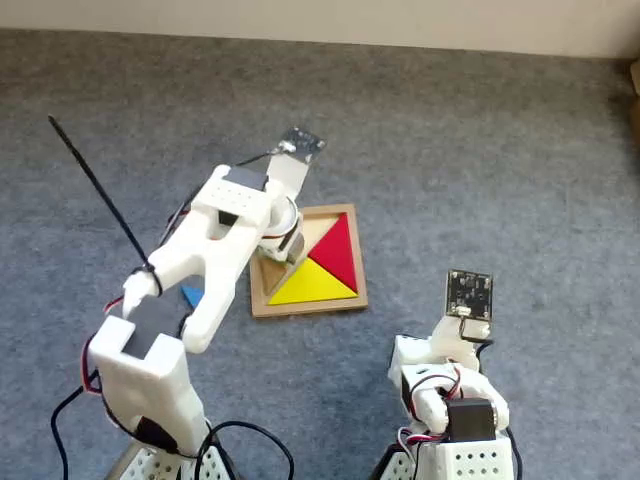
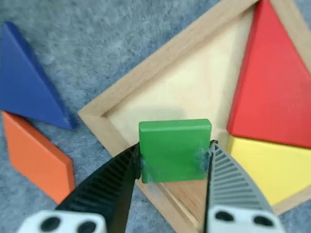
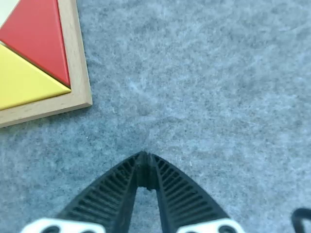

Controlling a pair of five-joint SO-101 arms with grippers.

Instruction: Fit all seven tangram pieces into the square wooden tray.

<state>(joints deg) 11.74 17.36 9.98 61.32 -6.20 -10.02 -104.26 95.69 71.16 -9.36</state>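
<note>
The square wooden tray [image 1: 355,250] lies mid-table holding a red triangle [image 1: 338,252] and a yellow triangle [image 1: 308,285]. My left gripper [image 2: 172,155] is shut on a green square piece [image 2: 175,149], held over the tray's bare wooden floor [image 2: 180,92] near one corner, beside the red triangle [image 2: 272,92] and yellow triangle [image 2: 265,167]. A blue triangle [image 2: 26,82] and an orange piece [image 2: 39,160] lie on the carpet just outside the tray rim [image 2: 95,114]. My right gripper [image 3: 146,170] rests shut and empty over bare carpet, off the tray's corner [image 3: 80,97].
Grey carpet covers the whole table. The left arm [image 1: 215,250] hides the tray's left part and most of the blue triangle [image 1: 192,296] in the high view. The right arm [image 1: 455,380] sits at the front right. Open carpet lies beyond and right of the tray.
</note>
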